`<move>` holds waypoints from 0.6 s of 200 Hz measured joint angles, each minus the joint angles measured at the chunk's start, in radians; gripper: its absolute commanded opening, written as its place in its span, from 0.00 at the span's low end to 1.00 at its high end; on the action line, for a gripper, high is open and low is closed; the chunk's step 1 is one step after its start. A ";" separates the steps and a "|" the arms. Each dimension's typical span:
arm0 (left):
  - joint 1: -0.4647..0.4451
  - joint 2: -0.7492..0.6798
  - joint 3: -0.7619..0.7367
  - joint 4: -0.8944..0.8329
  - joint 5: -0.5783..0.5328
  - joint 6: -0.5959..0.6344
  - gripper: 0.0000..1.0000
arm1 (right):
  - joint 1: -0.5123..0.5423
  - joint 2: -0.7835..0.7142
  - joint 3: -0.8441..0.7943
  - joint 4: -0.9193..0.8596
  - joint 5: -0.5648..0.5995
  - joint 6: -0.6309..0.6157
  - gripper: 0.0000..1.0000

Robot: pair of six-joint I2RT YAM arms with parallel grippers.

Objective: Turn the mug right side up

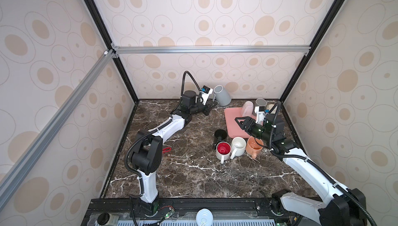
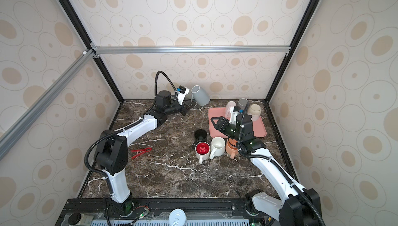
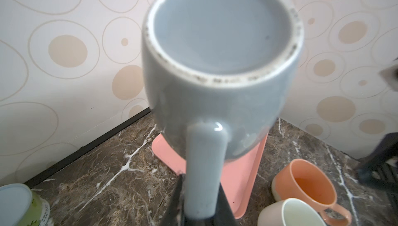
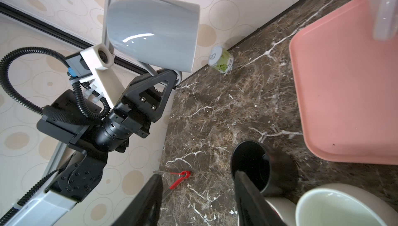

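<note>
Left hand (image 1: pixel 212 106) pinches handle (image 3: pixel 204 166) of grey mug (image 1: pixel 223 96). The mug is airborne beyond tray's (image 1: pixel 231 118) far-left corner, axis tilted, base up, mouth toward tray. Right hand (image 1: pixel 239 121) is spread, empty, farther off.

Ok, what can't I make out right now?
- Mouth of the grey ceramic mug: turned away everywhere; left wrist view shows only its blurred base.
- Grip of the left gripper: covered by the mug's handle.
- Cups at the back of the pink plastic tray: partly behind the right arm in both top views.

mug (image 1: pixel 223 96) left of the tray (image 1: pixel 231 117)
</note>
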 measured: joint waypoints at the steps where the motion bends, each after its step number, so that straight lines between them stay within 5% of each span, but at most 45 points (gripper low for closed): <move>1: 0.001 -0.001 -0.002 0.003 0.001 -0.003 0.00 | 0.000 0.001 0.000 0.002 -0.001 0.001 0.58; 120: 0.064 -0.096 -0.268 0.413 0.263 -0.423 0.00 | 0.000 0.213 0.120 0.395 -0.248 0.149 0.64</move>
